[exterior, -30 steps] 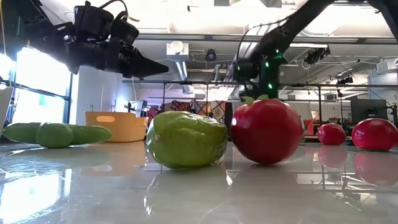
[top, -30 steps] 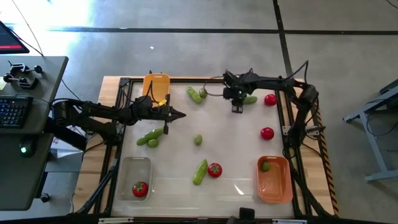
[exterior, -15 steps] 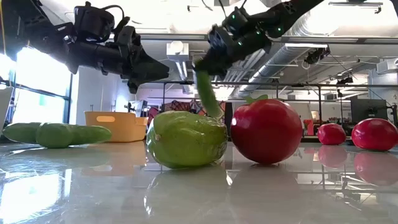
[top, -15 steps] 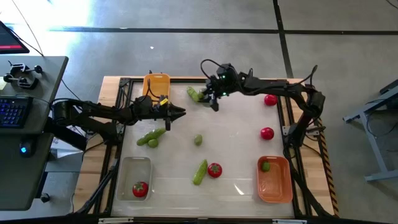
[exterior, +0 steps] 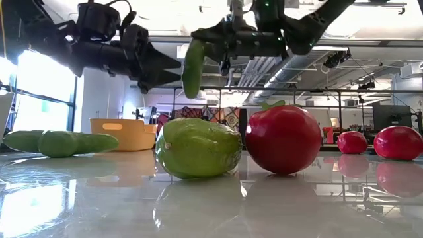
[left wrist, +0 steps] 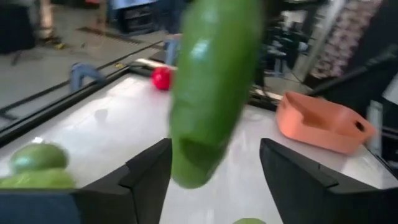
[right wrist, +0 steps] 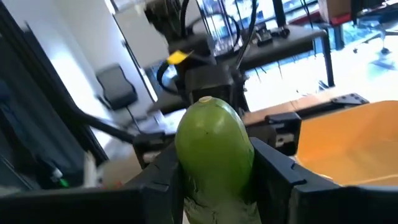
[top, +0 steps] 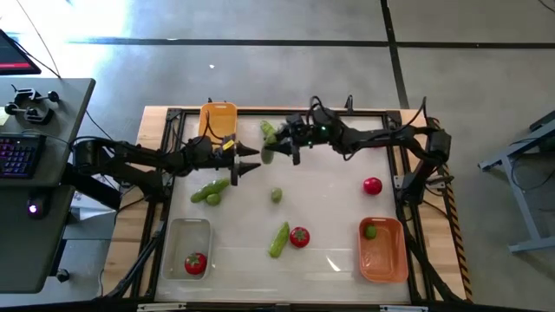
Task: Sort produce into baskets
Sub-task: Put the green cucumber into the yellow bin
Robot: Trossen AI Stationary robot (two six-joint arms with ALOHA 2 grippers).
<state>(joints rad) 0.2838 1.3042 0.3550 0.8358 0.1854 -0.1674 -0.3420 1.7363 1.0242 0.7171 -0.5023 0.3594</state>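
My right gripper (top: 279, 152) is shut on a green cucumber (exterior: 193, 67) and holds it in the air over the far middle of the table. My left gripper (top: 249, 160) is open, right in front of it. In the left wrist view the cucumber (left wrist: 211, 93) hangs just in front of the two open fingers (left wrist: 146, 177), and I see no touch. A yellow-orange basket (top: 217, 120) stands at the far left. A clear basket (top: 186, 236) at the near left holds a tomato. A darker orange basket (top: 382, 253) at the near right holds a lime. My right gripper pinches the cucumber's two sides (right wrist: 198, 182) between its two fingers (right wrist: 281, 177). The fingers come about level from the table's right side and lie across it. The cucumber is lifted clear and stands nearly upright, its lower end (exterior: 192, 92) hanging free.
Another cucumber (top: 270, 131) lies at the far side. A cluster of green pieces (top: 211, 191) lies left of centre. A lime (top: 276, 196) lies mid-table, and a cucumber (top: 279, 239) and a tomato (top: 299, 236) lie nearer. A tomato (top: 372, 185) lies at the right.
My right gripper has carried the cucumber up from the table's far right toward the left, up to my left gripper. The cucumber is now lifted higher and hangs just in front of my left gripper's fingers. My left gripper has opened and has stayed roughly in place.
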